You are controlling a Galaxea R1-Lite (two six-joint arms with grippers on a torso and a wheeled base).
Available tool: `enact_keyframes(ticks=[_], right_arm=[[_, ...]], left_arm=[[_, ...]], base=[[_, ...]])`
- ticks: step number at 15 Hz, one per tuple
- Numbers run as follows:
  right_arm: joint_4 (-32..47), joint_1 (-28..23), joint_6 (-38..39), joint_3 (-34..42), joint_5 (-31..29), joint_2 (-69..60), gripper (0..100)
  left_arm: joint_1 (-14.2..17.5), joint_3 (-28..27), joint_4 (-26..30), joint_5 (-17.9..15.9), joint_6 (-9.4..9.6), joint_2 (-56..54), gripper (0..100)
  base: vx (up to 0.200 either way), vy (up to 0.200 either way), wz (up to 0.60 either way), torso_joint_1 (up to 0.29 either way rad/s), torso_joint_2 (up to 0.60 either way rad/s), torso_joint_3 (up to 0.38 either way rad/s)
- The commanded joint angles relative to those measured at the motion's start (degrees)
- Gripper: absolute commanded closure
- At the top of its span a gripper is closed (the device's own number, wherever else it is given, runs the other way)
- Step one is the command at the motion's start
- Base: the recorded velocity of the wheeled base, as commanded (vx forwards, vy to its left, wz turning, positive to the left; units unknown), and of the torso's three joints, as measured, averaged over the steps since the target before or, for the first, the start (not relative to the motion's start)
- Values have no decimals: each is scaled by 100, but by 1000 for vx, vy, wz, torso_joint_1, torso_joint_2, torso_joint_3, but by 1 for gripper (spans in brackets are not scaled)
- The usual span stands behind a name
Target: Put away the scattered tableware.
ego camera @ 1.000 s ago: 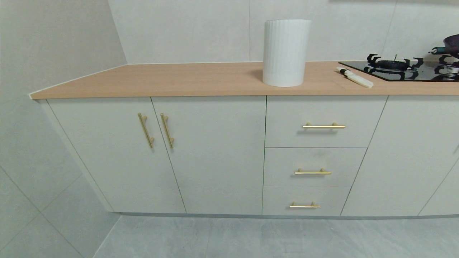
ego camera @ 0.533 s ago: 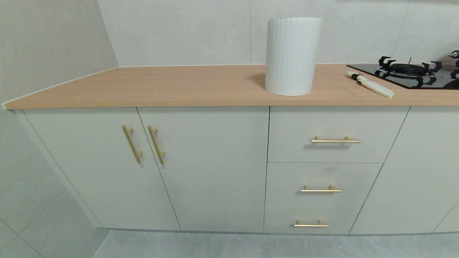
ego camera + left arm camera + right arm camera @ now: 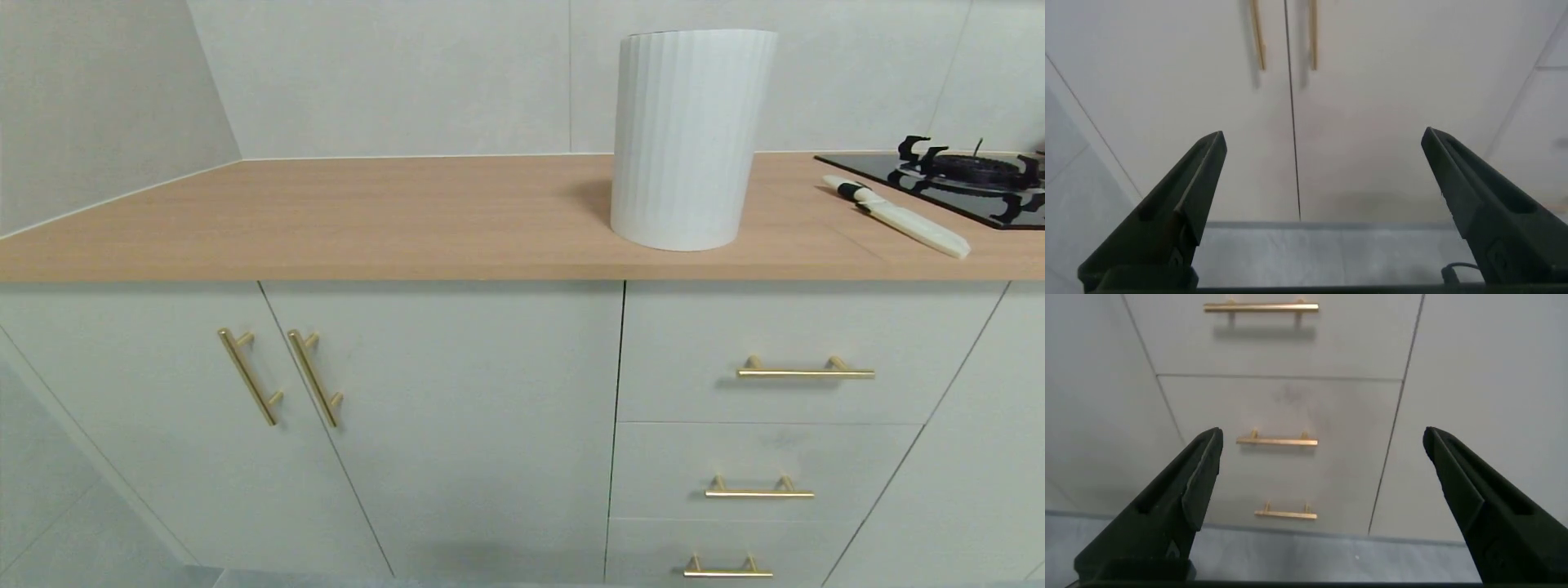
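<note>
A cream knife with a black band (image 3: 896,216) lies on the wooden countertop (image 3: 392,220) at the right, just in front of the black stove (image 3: 971,180). A tall white ribbed container (image 3: 684,139) stands on the counter to its left. My left gripper (image 3: 1323,155) is open, low down, facing the double cabinet doors (image 3: 1290,122) with nothing between its fingers. My right gripper (image 3: 1319,449) is open too, facing the stack of drawers (image 3: 1282,408), also with nothing in it.
Below the counter are two cabinet doors with gold handles (image 3: 277,384) on the left and three drawers with gold bar handles (image 3: 804,372) on the right. Tiled walls enclose the counter at the back and left. Grey floor tiles (image 3: 1315,253) lie below the cabinets.
The head camera has come closer to the cabinets and counter, so everything looks bigger and lower in the picture. Nothing on the counter has moved.
</note>
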Motion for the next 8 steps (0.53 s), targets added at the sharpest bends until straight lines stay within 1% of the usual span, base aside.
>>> enact_keyframes(ticks=[1, 8], right_arm=[[2, 0, -1, 0, 2, 10, 0], [2, 0, -1, 0, 2, 10, 0]], left_arm=[[8, 1, 0, 2, -1, 0, 0], [8, 1, 0, 2, -1, 0, 0]], base=[[0, 0, 0, 0, 0, 0], [0, 0, 0, 0, 0, 0]])
